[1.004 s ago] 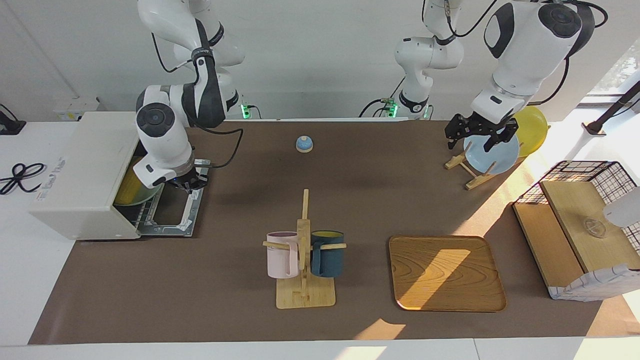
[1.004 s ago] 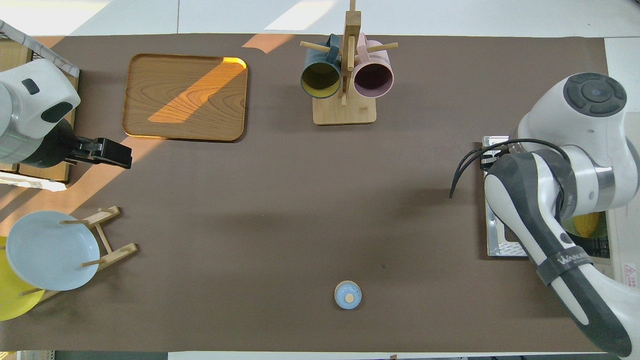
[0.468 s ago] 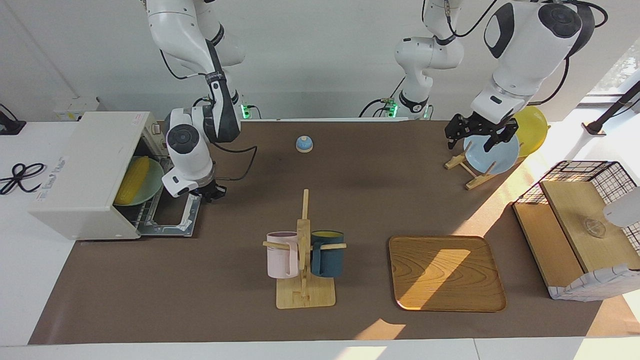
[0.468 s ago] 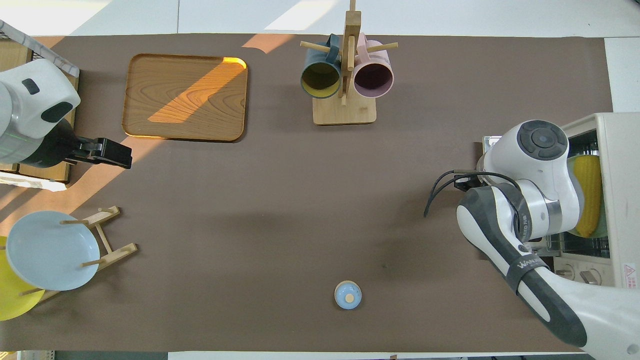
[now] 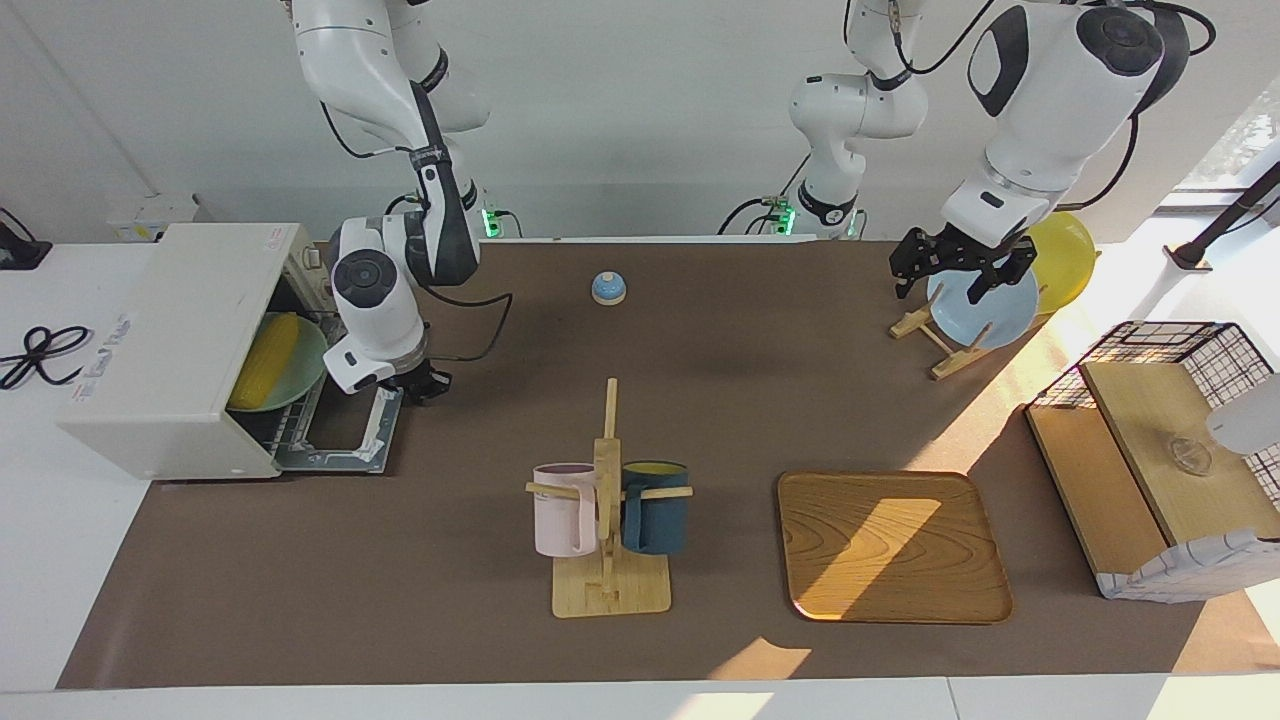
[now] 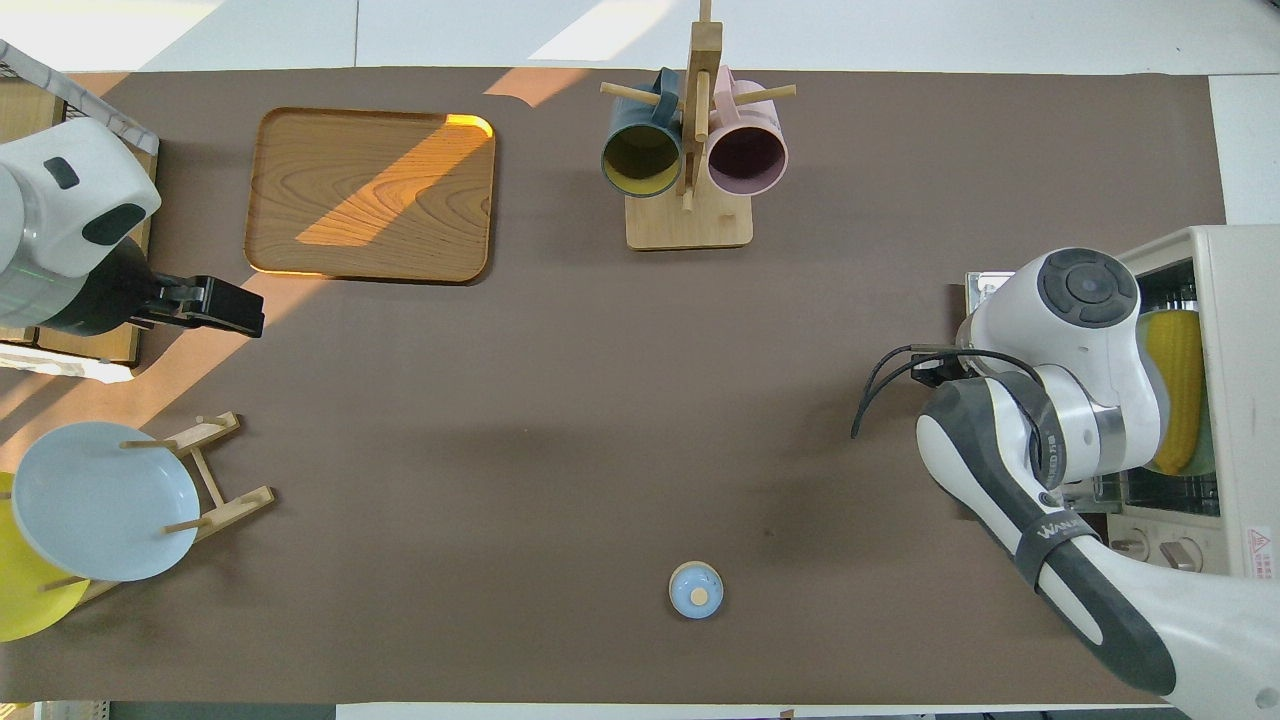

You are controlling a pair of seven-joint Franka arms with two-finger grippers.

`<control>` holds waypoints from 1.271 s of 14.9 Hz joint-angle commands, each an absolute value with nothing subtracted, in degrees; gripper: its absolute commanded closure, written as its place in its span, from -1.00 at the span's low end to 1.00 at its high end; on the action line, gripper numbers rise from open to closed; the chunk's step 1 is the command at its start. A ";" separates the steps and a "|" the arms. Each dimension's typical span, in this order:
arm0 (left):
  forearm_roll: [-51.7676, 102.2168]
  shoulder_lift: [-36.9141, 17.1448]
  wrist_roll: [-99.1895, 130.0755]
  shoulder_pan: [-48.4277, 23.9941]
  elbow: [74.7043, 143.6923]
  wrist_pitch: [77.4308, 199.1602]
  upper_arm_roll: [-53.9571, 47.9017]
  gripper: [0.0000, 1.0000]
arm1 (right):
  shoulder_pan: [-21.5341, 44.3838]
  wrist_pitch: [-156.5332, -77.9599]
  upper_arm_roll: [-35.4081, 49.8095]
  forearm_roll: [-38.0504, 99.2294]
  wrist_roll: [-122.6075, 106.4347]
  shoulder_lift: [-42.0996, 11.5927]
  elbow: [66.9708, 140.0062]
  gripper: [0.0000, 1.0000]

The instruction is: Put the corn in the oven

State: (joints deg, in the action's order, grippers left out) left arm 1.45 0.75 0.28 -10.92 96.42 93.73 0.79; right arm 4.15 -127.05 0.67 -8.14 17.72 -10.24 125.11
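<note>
The corn (image 5: 262, 360) lies on a pale green plate (image 5: 300, 365) inside the oven (image 5: 170, 345), at the middle left of the facing view and the middle right edge of the overhead view (image 6: 1180, 385). The plate rests on the wire rack. The oven door (image 5: 345, 435) is folded down flat on the table in front of the oven opening.

The right gripper (image 5: 425, 385) hangs low over the edge of the open door that lies away from the oven, clear of the corn and plate. It carries nothing; how far its fingers stand apart cannot be told. In the overhead view the right arm's wrist covers most of the door.

The left gripper (image 5: 958, 262) is at the upper right of the facing view, over a blue plate (image 5: 985, 305) that stands in a wooden rack (image 5: 930, 340). Its fingers are spread apart and hold nothing. The left arm waits there. A yellow plate (image 5: 1065, 255) stands just beside the blue plate.

A small blue bell (image 5: 608, 288) sits at the upper centre of the facing view. A mug stand (image 5: 608, 500) with a pink mug (image 5: 563, 510) and a dark blue mug (image 5: 655, 507) occupies the lower centre. A wooden tray (image 5: 890, 545) lies at the lower right, and a wire basket (image 5: 1165, 455) stands at the right edge.
</note>
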 commanded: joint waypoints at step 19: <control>0.35 1.23 0.09 -10.99 96.77 94.22 0.88 -1.00 | -6.84 -107.32 0.53 -18.90 -4.38 -5.55 110.65 0.94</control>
